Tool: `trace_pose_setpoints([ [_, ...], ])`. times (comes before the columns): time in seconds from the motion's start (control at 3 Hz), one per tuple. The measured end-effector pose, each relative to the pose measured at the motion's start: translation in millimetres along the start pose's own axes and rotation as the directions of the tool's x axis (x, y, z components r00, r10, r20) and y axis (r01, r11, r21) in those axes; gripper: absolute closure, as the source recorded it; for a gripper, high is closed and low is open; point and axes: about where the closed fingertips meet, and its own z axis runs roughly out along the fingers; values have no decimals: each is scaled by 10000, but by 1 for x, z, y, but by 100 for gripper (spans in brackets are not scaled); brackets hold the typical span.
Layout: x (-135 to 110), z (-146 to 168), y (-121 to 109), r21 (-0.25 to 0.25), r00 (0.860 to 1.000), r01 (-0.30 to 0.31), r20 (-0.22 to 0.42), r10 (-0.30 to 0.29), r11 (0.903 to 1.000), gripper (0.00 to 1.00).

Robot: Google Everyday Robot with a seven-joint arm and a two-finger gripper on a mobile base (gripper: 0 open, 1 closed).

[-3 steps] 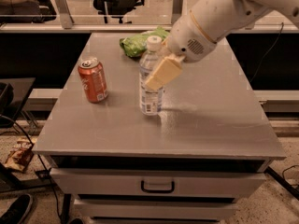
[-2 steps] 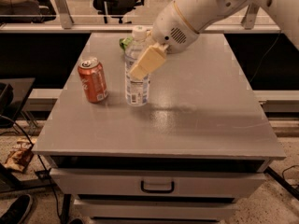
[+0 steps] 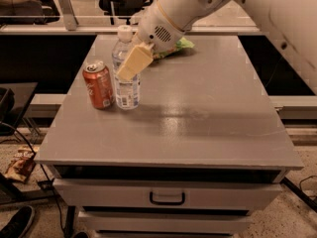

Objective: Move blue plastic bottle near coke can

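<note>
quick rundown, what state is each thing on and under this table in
coke can: upright on the table
blue plastic bottle: upright, capped, right beside the coke can
gripper: opening at the bottle's upper half
green bag: lying at the table's back edge
drawer: closed

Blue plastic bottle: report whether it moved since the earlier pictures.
Yes: the blue plastic bottle, clasped by the gripper, slid toward the coke can and now stands beside it.

The hand [image 3: 125, 72] seemingly hides part of the blue plastic bottle [image 3: 128, 94].
</note>
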Motion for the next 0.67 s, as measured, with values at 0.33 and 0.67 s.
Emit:
trace_pose_setpoints([
  [0.33,2,17,-5,-202,9992,105,-379,-112,9997,60],
  [0.67,7,30,-6,-317,9958,301,-858,-328,9990,29],
])
